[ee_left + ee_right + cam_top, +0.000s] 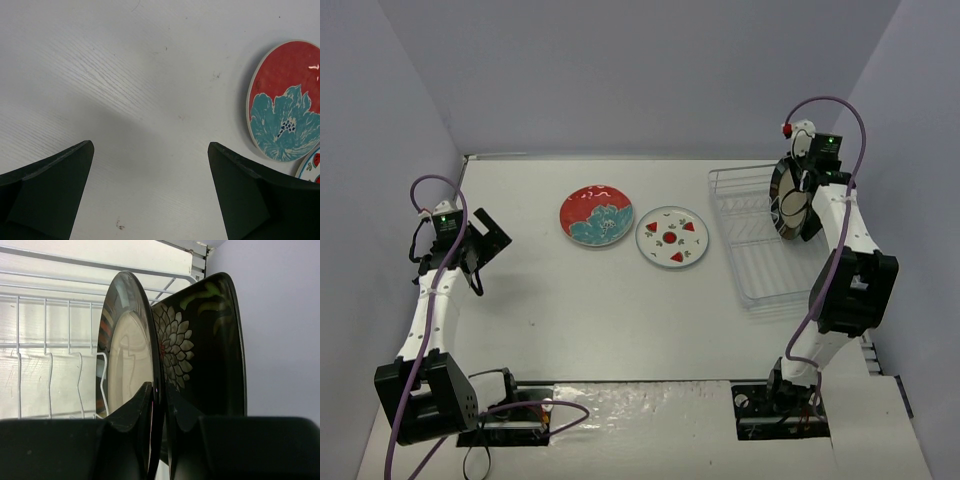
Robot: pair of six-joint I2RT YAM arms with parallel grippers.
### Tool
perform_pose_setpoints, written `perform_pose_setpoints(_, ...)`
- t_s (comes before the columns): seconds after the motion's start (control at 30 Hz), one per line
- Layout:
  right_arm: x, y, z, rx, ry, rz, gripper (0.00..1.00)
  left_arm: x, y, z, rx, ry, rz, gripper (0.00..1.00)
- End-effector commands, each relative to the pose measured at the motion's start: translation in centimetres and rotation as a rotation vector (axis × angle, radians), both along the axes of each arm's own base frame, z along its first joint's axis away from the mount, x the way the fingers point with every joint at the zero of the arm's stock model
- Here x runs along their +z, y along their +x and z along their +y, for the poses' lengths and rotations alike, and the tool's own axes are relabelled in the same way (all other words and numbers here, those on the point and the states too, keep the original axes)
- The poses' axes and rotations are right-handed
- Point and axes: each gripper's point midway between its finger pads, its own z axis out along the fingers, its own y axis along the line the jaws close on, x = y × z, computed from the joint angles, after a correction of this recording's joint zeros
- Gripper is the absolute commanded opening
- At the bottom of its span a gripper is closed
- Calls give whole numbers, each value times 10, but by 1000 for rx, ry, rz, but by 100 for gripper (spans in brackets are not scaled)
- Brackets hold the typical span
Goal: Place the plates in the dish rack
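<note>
while upright, black-rimmed plate (127, 355), edge seemingly within right claw (159, 390)

2 white-and-black arms (430, 305), purple cables (835, 98), black fingers (45, 200)

Looking down now on a white rectangular table with a faint wood grain (620, 330), boxed in by 3 plain pale lavender walls: back wall (640, 70), left wall (370, 180), right wall (925, 180). Soft, even light from above, with only faint grey shadows on the tabletop. Along the table's far edge, a thin grey strip (570, 157). Down at the near edge, a wrinkled glossy white sheet (650, 425), catching glare. Up close in the left wrist view: fine grain lines, a broad soft shadow band (100, 125), a tiny brown speck (119, 224). In the right wrist view, lavender wall again, filling the right side.
</note>
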Motion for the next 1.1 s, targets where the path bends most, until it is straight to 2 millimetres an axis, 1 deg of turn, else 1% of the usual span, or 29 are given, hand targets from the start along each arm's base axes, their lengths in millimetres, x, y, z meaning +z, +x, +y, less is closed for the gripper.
perform_pose_setpoints(0.0,69,17,-6,-11,-15,-239,4,35,11,6,3,45,-100,97)
perform_pose_setpoints(0.07,69,16,-7,-20,-14,-242,13,36,11,6,4,46,-103,97)
perform_pose_setpoints(0.27,78,14,-9,-39,-15,-267,53,39,13,4,-10,45,-115,97)
perform_pose_setpoints(0.3,80,13,-9,-39,-15,-269,58,39,13,5,-10,47,-116,97)
perform_pose_setpoints(0.33,83,13,-8,-41,-9,-279,66,39,13,3,-22,45,-116,97)
perform_pose_setpoints(0.37,87,13,-8,-47,-5,-289,72,39,14,2,-29,43,-116,97)
perform_pose_setpoints(0.43,95,11,-9,-60,-2,-309,82,39,13,2,-35,46,-111,97)
perform_pose_setpoints(0.53,108,8,-13,-89,-6,-350,92,40,10,1,-45,46,-104,97)
perform_pose_setpoints(0.57,113,6,-17,-113,-17,-364,95,40,10,0,-49,43,-105,97)
perform_pose_setpoints(0.63,125,3,-20,-132,-26,-394,100,42,9,-3,-61,37,-111,97)
perform_pose_setpoints(0.7,135,0,-19,-133,-23,-416,100,43,9,-5,-70,30,-118,97)
perform_pose_setpoints(0.83,184,-10,-1,-93,55,-531,100,47,15,-15,-104,-11,-139,97)
perform_pose_setpoints(0.93,214,-19,27,-22,179,-593,100,44,23,-27,-151,-57,-141,97)
perform_pose_setpoints(1.0,224,-27,41,-26,250,-611,100,38,33,-37,-176,-84,-129,97)
perform_pose_setpoints(1.03,229,-30,55,-19,259,-618,100,42,39,-47,-207,-82,-134,97)
perform_pose_setpoints(1.07,233,-32,74,1,266,-615,100,39,44,-55,-229,-80,-118,97)
